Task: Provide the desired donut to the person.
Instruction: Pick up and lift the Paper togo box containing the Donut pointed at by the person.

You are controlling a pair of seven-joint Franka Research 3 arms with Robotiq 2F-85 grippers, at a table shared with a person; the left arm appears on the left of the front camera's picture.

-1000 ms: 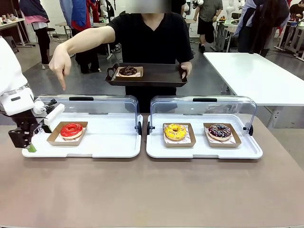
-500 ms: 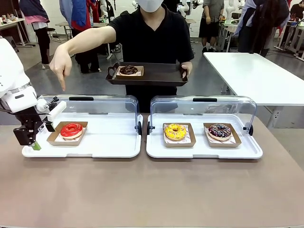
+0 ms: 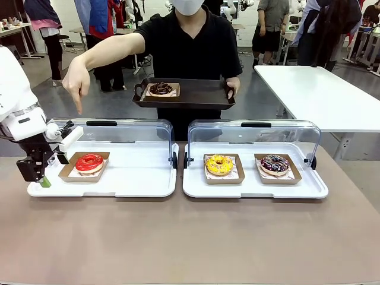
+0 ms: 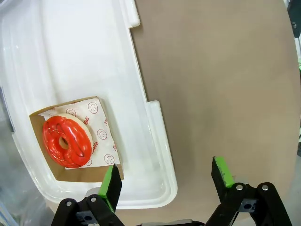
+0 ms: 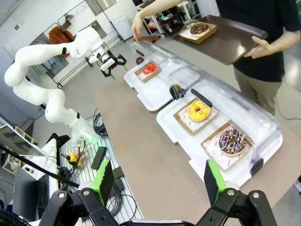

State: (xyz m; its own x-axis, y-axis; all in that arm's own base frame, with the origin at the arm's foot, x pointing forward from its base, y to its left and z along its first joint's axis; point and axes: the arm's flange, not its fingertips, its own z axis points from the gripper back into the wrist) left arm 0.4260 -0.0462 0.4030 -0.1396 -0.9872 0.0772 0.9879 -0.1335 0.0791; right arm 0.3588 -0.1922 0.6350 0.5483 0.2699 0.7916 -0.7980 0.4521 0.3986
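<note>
free: bare white tray (image 3: 142,171) floor at 3 o'clock of red donut (image 3: 89,162); brown table (image 3: 178,237) at 6 | blocked: clear lid (image 3: 138,132) stands up at 12; left gripper (image 3: 37,176) at 9; person's hand (image 3: 76,82) points down from above

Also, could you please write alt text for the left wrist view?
A red-glazed donut sits in a brown card holder on a white tray, close ahead of the open left claw; brown table lies beside the tray.

Setting: robotics lab in an open hall. White left arm (image 5: 35,89) stands beside a brown table (image 3: 190,237), with loose cables (image 5: 99,123) and gear at its base. Grey floor (image 3: 261,98), spare white table (image 3: 320,89), bystanders (image 3: 329,27) at farther tables. Clear-lidded trays (image 3: 139,175) laid out like a mock shop counter.
</note>
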